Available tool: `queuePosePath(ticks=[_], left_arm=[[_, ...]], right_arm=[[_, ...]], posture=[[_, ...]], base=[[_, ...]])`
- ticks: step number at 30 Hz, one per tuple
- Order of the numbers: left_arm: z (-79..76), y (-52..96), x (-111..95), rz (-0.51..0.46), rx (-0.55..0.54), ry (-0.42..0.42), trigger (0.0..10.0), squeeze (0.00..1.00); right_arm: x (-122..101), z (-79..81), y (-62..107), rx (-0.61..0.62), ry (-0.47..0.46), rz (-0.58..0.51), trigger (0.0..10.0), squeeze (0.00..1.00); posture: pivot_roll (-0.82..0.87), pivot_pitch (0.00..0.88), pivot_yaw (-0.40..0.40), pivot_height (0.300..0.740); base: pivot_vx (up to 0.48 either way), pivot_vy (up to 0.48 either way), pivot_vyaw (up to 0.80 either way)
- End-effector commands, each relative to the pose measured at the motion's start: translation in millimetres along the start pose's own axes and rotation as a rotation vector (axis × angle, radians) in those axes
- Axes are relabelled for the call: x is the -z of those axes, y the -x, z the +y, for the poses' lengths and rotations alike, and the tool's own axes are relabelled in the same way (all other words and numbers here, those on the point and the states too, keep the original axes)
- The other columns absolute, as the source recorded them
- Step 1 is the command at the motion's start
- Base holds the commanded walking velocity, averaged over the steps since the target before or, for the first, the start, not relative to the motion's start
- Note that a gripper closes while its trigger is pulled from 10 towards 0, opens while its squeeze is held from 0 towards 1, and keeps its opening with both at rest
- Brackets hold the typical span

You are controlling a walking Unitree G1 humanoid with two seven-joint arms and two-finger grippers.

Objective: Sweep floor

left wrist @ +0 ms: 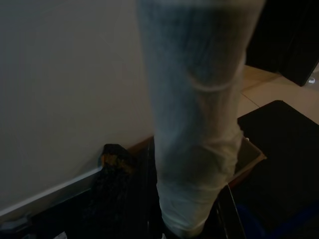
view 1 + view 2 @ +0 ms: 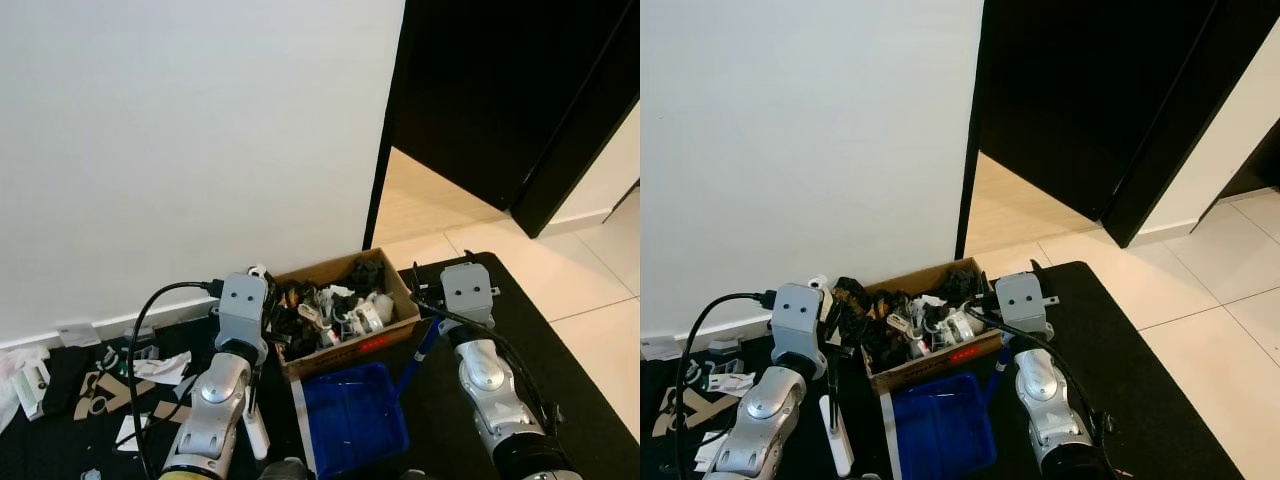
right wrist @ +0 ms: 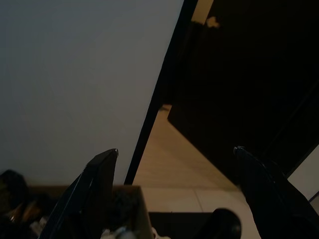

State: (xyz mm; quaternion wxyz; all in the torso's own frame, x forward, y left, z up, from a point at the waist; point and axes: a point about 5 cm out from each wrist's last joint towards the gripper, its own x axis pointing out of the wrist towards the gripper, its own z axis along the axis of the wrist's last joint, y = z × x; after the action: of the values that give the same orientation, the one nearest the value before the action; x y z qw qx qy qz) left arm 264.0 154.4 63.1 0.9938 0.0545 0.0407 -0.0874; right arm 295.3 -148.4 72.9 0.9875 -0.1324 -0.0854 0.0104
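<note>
Left gripper [image 1: 192, 219]: raised before the white wall [image 2: 200, 140]; its jaws are clamped on a pale, whitish handle [image 1: 194, 114] that runs up between them, very close to the wrist camera and blurred.
Handle's lower end: a white stick [image 2: 256, 428] shows beneath the left forearm, slanting down over the dark mat [image 2: 560, 350].
Right gripper [image 3: 174, 164]: lifted level with the left one, its two black fingers [image 3: 99, 174] spread wide apart with the dark rounded end of a handle low between them, aimed at the edge of the dark doorway [image 2: 500, 90].
Dustpan [image 2: 355, 415]: blue, lying on the mat between the two forearms and below both jaws, its blue handle [image 2: 418, 360] angling up just beside the right wrist.
Cardboard box [image 2: 345, 315]: open, stuffed with black and white odds and ends, sitting just beyond the dustpan, between the two jaws and against the wall.
Litter [image 2: 120, 380]: scraps of paper and card scattered on the mat out past the left arm.
Tiles [image 2: 590, 270]: pale floor beyond the right arm.
</note>
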Motion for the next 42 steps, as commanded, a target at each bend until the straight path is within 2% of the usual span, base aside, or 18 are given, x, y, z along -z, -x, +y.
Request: queuePosePath(ticks=[1,17,28,30,31,32,33,36,42], left_arm=[[0.5,-1.5,-3,-0.022,0.015,-0.031,10.0,0.0],[0.6,-5.6,-2,-0.025,0.033,-0.04,10.0,0.0],[-3.2,-9.2,-3,-0.028,0.051,-0.038,10.0,0.0],[-4.2,-9.8,-3,-0.029,0.054,-0.037,10.0,0.0],[-4.2,-9.8,-3,-0.029,0.054,-0.037,10.0,0.0],[-4.2,-9.7,-3,-0.029,0.055,-0.037,10.0,0.0],[-4.2,-9.7,-3,-0.029,0.055,-0.037,10.0,0.0],[-1.9,-8.3,-2,-0.028,0.049,-0.039,10.0,0.0],[0.5,-7.3,-3,-0.03,0.043,-0.044,10.0,0.0]], right_arm=[[3,-5.3,1.2,0.03,-0.008,0.01,10.0,0.0],[3,-20.3,5.0,0.121,0.041,-0.009,10.0,0.0],[0,-23.2,6.5,0.138,0.045,-0.021,10.0,0.0],[11,-26.0,10.6,0.165,-0.002,0.047,10.0,0.0],[11,-26.0,10.6,0.165,-0.002,0.047,10.0,0.0],[18,-25.9,13.2,0.17,-0.042,0.099,10.0,0.0],[18,-25.9,13.2,0.17,-0.042,0.099,10.0,0.0],[28,-19.1,14.6,0.128,-0.087,0.167,10.0,0.0],[32,-8.5,7.4,0.07,-0.099,0.221,10.0,0.0]], posture=[[0.19,0.0,-0.002,0.74],[0.16,0.0,0.023,0.74],[0.15,0.0,0.031,0.74],[0.15,0.0,0.03,0.74],[0.15,0.0,0.03,0.74],[0.15,0.0,0.029,0.74],[0.15,0.0,0.029,0.74],[0.17,0.0,0.029,0.74],[0.18,0.0,0.033,0.74]], base=[[0.0,0.0,0.0],[0.0,0.0,0.0],[0.0,0.0,0.0],[0.0,0.0,0.0],[0.0,0.0,0.0],[0.0,0.0,0.0],[0.0,0.0,0.0],[0.0,0.0,0.0],[0.0,0.0,0.0]])
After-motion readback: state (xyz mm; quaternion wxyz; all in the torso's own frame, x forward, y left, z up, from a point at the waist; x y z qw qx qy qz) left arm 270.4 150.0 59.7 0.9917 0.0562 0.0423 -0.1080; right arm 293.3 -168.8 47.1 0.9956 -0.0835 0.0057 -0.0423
